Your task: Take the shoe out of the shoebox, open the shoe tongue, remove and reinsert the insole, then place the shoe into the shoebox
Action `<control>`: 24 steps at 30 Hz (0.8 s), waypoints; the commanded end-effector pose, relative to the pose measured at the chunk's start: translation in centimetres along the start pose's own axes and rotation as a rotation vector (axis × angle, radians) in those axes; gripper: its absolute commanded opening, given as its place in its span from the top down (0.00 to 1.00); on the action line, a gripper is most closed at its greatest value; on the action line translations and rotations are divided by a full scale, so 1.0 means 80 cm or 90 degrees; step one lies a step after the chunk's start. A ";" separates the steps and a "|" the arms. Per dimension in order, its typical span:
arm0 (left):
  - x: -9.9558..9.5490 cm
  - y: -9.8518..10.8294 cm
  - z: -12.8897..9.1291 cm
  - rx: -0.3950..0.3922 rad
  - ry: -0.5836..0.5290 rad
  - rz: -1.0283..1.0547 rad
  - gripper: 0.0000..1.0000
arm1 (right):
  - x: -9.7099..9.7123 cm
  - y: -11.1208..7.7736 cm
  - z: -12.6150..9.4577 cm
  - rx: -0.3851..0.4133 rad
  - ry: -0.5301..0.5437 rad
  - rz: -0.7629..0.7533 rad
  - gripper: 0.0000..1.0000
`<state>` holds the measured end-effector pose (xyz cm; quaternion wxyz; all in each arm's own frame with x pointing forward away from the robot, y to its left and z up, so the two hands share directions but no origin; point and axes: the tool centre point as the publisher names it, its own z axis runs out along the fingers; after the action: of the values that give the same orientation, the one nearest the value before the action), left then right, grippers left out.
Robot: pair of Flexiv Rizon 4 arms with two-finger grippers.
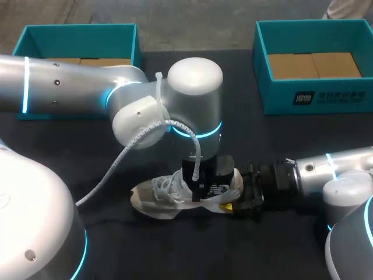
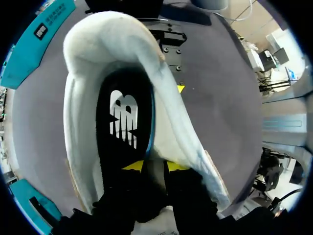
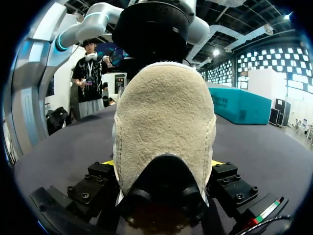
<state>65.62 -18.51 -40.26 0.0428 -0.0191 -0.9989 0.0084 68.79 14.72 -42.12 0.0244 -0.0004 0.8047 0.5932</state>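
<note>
A beige and white shoe (image 1: 157,195) stands upright on the black table, toe to the left. My left gripper (image 1: 201,189) points down into its opening. In the left wrist view its yellow tips (image 2: 155,166) stand slightly apart at the front of the opening, over the black insole (image 2: 122,122), which lies flat inside the shoe (image 2: 83,98). My right gripper (image 1: 236,201) comes in low from the right. Its fingers press both sides of the suede heel (image 3: 164,112), so the right gripper (image 3: 164,164) is shut on the shoe.
Two teal shoeboxes stand at the back of the table, one at the left (image 1: 78,29) and one at the right (image 1: 315,96), both with brown cardboard inside. My left arm's white cable hangs over the shoe's laces.
</note>
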 end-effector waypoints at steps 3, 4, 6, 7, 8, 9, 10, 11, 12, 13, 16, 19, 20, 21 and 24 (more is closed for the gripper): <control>-0.006 -0.007 0.007 -0.014 -0.033 -0.009 0.72 | 0.000 -0.001 0.002 0.002 0.000 0.000 1.00; -0.008 -0.007 0.009 -0.014 -0.034 -0.008 0.71 | 0.000 -0.001 0.002 0.002 0.000 0.000 1.00; -0.012 -0.008 0.012 -0.017 -0.040 -0.010 0.70 | 0.000 -0.001 0.002 0.002 0.000 0.000 1.00; -0.014 -0.008 0.014 -0.018 -0.044 -0.010 0.68 | 0.000 -0.001 0.002 0.002 0.000 0.000 1.00; -0.015 -0.008 0.016 -0.019 -0.056 -0.014 0.67 | 0.000 -0.001 0.002 0.002 0.000 0.000 1.00; -0.017 -0.008 0.018 -0.021 -0.062 -0.014 0.67 | 0.000 -0.001 0.002 0.002 0.000 0.000 1.00; -0.018 -0.008 0.020 -0.022 -0.070 -0.016 0.68 | 0.000 -0.001 0.002 0.002 0.000 0.000 1.00; -0.020 -0.009 0.022 -0.025 -0.083 -0.020 0.68 | 0.000 -0.001 0.002 0.002 0.000 0.000 1.00; -0.023 -0.009 0.024 -0.027 -0.087 -0.022 0.68 | 0.000 -0.001 0.002 0.002 0.000 0.000 1.00; -0.025 -0.009 0.025 -0.028 -0.094 -0.026 0.68 | 0.000 -0.001 0.002 0.002 0.000 0.000 1.00; -0.033 -0.009 0.024 -0.026 -0.106 -0.038 0.69 | 0.000 -0.001 0.002 0.002 0.000 0.000 1.00; -0.037 -0.008 0.024 -0.027 -0.120 -0.045 0.74 | 0.000 -0.001 0.002 0.002 0.000 0.000 1.00; -0.037 -0.008 0.024 -0.028 -0.123 -0.045 0.77 | 0.000 -0.001 0.002 0.002 0.000 0.000 1.00; -0.038 -0.008 0.024 -0.027 -0.124 -0.046 0.85 | 0.000 -0.001 0.002 0.002 0.000 0.000 1.00; -0.039 -0.008 0.022 -0.017 -0.111 -0.043 1.00 | 0.000 -0.001 0.002 0.002 0.000 0.000 1.00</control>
<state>68.01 -18.97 -41.01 -0.0535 0.0167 -0.9984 -0.0081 68.88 14.71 -42.17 0.0240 0.0000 0.8047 0.5932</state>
